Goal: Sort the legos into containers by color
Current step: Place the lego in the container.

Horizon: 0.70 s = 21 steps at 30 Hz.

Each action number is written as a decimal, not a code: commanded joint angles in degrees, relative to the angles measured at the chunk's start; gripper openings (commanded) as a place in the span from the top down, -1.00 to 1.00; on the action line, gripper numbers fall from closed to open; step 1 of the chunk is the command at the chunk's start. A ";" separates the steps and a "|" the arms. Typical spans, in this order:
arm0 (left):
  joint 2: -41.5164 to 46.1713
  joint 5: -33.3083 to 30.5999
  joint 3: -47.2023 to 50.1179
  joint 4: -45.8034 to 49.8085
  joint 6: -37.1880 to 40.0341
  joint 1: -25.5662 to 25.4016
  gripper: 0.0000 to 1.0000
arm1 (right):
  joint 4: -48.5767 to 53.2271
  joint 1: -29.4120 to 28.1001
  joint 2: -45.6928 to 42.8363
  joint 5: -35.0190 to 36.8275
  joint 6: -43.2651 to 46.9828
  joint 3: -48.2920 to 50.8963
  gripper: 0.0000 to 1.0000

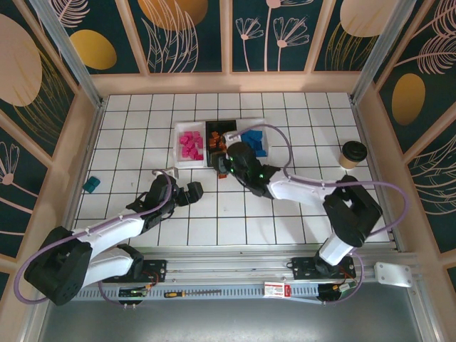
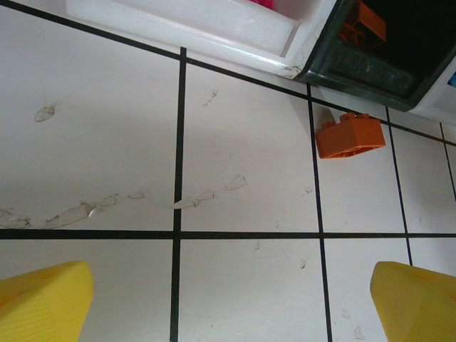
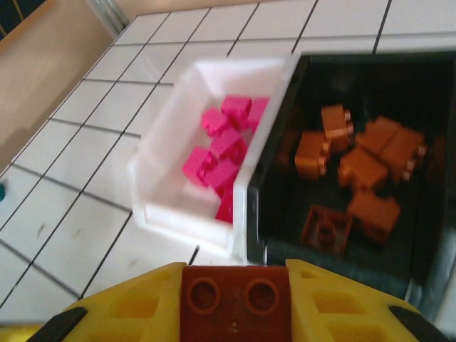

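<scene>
One orange-brown brick [image 3: 234,303] sits studs-up between the yellow fingers [image 3: 142,306] of the right gripper [image 3: 236,292], which is pressed in on it from both sides, pinching it clear of the tiles. Seen from the right wrist, the black tray [image 3: 258,206] lies just ahead of the held brick, with a heap of orange-brown bricks [image 3: 356,171] inside. Touching its left wall is a white tray [image 3: 178,214] holding the pink bricks [image 3: 224,146]. On the black tray's other side, in the overhead view, a second white tray [image 1: 249,122] holds the blue bricks [image 1: 254,141].

Another orange-brown brick [image 2: 350,135] lies loose on the white tiled table [image 2: 242,178], just outside the black tray's near corner (tipped on its side, hollow underside showing). It is ahead of the left gripper [image 2: 228,306] and well apart from its fingers [image 2: 43,303]; those are spread wide, empty and touching nothing, hovering over bare tile.

Farther out, a teal block [image 1: 91,184] rests near the left wall and a paper cup [image 1: 350,153] with a dark lid stands near the right wall.
</scene>
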State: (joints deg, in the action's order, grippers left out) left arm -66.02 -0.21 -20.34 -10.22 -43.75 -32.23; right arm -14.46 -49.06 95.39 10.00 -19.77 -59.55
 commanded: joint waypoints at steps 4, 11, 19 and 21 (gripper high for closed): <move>-0.16 1.45 -1.37 0.28 1.12 -0.17 -0.98 | 4.00 4.11 12.35 2.61 2.63 -13.24 0.55; -0.46 2.89 -1.27 -0.21 1.41 -0.17 -0.98 | 8.51 6.59 23.34 3.40 1.70 -26.01 0.15; -2.36 2.78 -2.98 -1.33 1.98 -0.42 -0.97 | 5.22 6.62 18.80 2.57 2.64 -24.11 -0.34; -3.25 2.25 -3.93 -1.72 2.00 -0.91 -0.97 | 2.83 6.44 15.27 2.49 1.67 -19.84 -0.34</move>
State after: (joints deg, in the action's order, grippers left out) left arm -68.27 1.50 -21.96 -10.31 -42.87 -32.45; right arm -8.23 -42.35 117.16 12.14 -17.43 -82.61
